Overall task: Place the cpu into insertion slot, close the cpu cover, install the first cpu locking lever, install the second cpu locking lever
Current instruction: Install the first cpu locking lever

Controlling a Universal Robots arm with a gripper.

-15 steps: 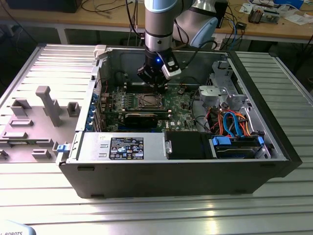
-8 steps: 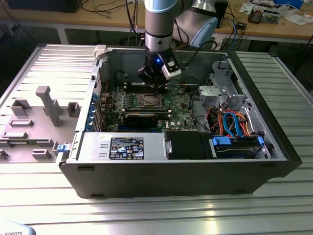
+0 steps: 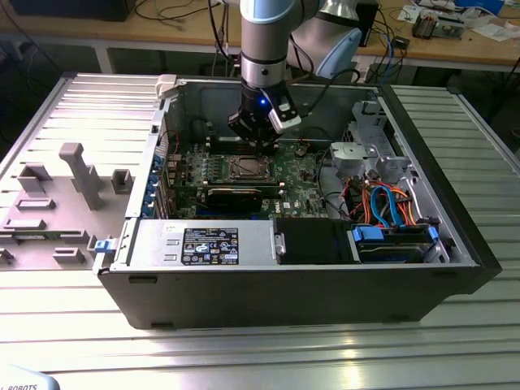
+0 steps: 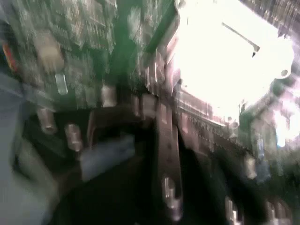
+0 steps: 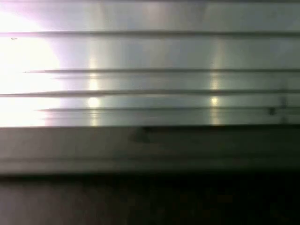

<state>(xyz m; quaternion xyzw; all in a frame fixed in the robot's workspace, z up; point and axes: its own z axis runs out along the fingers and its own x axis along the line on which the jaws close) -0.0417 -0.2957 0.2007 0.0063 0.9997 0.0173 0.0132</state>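
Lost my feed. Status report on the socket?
Gripper low inside the case, just behind the insertion slot. Jaws' state unclear. Long black card sits in front of slot.

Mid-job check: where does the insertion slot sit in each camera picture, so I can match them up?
Exterior view: insertion slot at mid-board inside the open case, just below the gripper.
Second wrist view: the bright glaring square.
First wrist view: I cannot make it out.
Shared landmark: the green circuit board.

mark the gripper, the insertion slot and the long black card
gripper [image 3: 258,140]: exterior view, at its tip above the board.
insertion slot [image 3: 246,168]: exterior view, its dark centre.
long black card [image 3: 236,195]: exterior view, middle of its top edge.
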